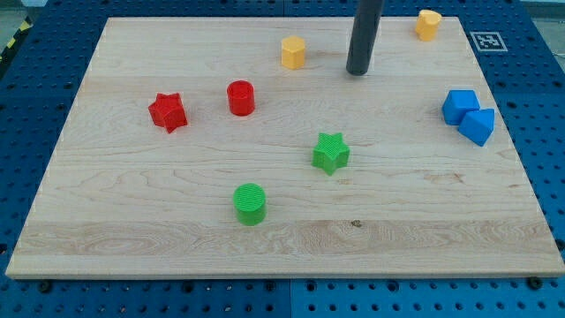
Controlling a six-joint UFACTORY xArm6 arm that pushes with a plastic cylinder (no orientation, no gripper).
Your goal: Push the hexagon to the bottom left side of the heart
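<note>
A yellow hexagon (293,52) sits near the view's top, about midway across. A yellow heart (428,24) sits at the top right corner area of the wooden board (132,238). My tip (357,71) rests on the board between them, to the right of the hexagon and slightly below it, not touching it. The heart is up and to the right of the tip, well apart from it. The dark rod rises out of the top of the view.
A red star (168,112) and a red cylinder (240,97) lie at the left. A green star (331,152) and a green cylinder (250,203) lie in the middle. A blue cube (460,106) and a second blue block (478,126) touch at the right edge.
</note>
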